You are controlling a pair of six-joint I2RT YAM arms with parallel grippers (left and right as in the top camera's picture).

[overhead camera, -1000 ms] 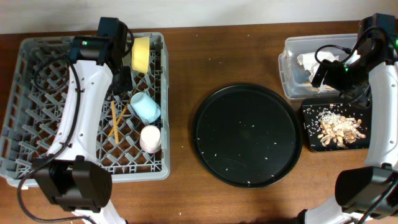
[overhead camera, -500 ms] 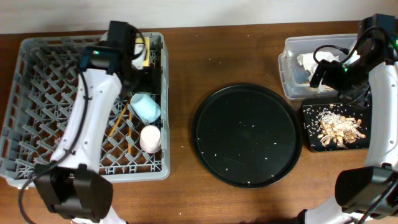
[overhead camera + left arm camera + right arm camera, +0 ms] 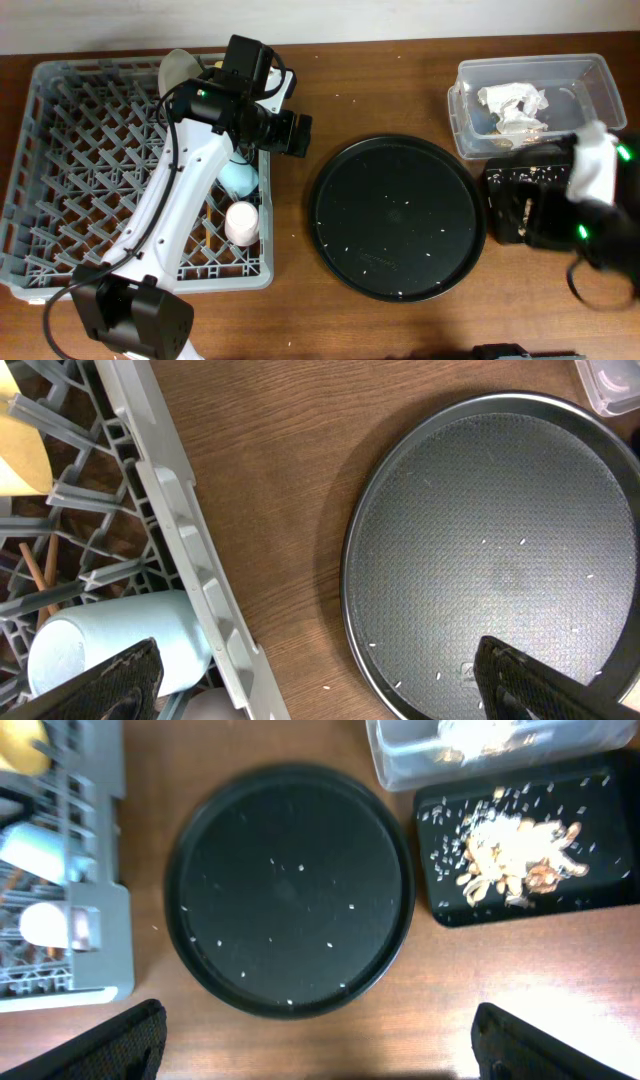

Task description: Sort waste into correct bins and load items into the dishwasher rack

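My left gripper (image 3: pixel 322 685) is open and empty, over the wood between the dishwasher rack (image 3: pixel 60 150) and the round black tray (image 3: pixel 398 217). In the rack lie the light blue cup (image 3: pixel 120 645), the pink cup (image 3: pixel 241 222), the chopsticks (image 3: pixel 35 575) and the yellow bowl (image 3: pixel 20 455). The pale grey plate (image 3: pixel 178 68) stands at its back edge. My right gripper (image 3: pixel 325 1045) is open and empty, high above the table's right side. A crumpled tissue (image 3: pixel 512 105) lies in the clear tub (image 3: pixel 590 75). Rice and brown scraps (image 3: pixel 510 855) lie in the shallow black tray (image 3: pixel 590 890).
A few rice grains dot the round black tray (image 3: pixel 290 885) in the middle of the table. My right arm (image 3: pixel 595 200), blurred, covers part of the shallow black tray in the overhead view. Bare wood runs along the front edge.
My left gripper has opened, leaving a chopstick in the rack, and has swung right past the rack's edge. My right arm has moved from the clear tub toward the front.
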